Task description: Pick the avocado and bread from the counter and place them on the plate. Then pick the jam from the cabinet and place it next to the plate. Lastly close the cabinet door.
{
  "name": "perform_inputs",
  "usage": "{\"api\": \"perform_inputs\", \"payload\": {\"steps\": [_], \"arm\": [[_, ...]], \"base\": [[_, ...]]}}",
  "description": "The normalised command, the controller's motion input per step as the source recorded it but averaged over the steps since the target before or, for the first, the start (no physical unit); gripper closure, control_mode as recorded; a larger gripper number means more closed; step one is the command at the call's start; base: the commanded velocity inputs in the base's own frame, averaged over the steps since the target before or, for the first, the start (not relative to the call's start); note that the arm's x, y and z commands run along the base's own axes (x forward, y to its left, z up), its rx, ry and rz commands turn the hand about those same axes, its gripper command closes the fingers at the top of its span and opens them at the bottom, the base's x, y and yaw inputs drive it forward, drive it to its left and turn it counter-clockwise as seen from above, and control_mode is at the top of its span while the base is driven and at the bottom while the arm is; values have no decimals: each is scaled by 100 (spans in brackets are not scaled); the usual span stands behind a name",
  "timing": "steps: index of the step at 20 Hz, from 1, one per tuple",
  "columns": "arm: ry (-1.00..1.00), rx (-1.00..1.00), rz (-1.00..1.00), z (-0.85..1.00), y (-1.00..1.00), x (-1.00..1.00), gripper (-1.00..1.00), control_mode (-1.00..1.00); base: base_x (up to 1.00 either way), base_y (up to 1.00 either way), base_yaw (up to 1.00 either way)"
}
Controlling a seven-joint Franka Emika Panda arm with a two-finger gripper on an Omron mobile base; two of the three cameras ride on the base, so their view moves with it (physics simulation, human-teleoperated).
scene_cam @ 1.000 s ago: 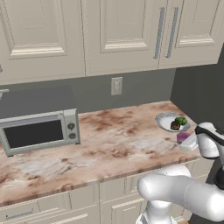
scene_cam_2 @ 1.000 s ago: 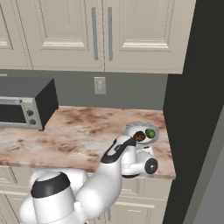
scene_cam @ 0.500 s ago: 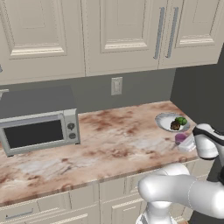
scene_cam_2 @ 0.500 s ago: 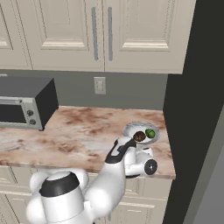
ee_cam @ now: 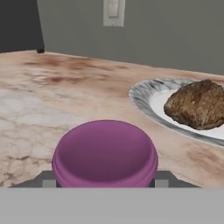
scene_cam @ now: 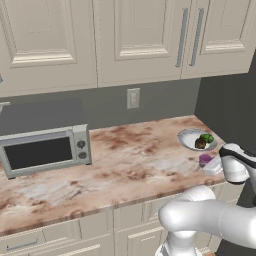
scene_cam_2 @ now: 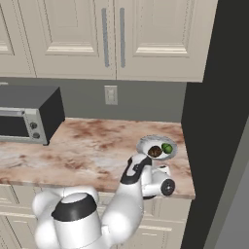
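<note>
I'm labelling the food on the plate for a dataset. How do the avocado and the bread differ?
The avocado is green, smooth and glossy; the bread is dark brown, lumpy and matte. In the right base view the avocado lies to the right of the bread. Both are small, about the same size, and lie side by side on the plate.

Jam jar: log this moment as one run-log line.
jam: between the fingers, low by the plate | plate: holds bread and avocado | cabinet doors: shut
</note>
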Motion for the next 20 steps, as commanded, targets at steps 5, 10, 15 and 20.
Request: {"api": "perform_inputs", "payload": {"steps": [5,10,15,20], "arm": [[0,0,0,-15,0,12,100,-100],[0,0,0,-18,0,19,-100,-100],[0,0,0,-12,0,10,-100,-100],[-3,6,0,25,-10,-19,-100,-100]], "base": [[0,0,0],[0,0,0],[0,0,0],[0,0,0]]}}
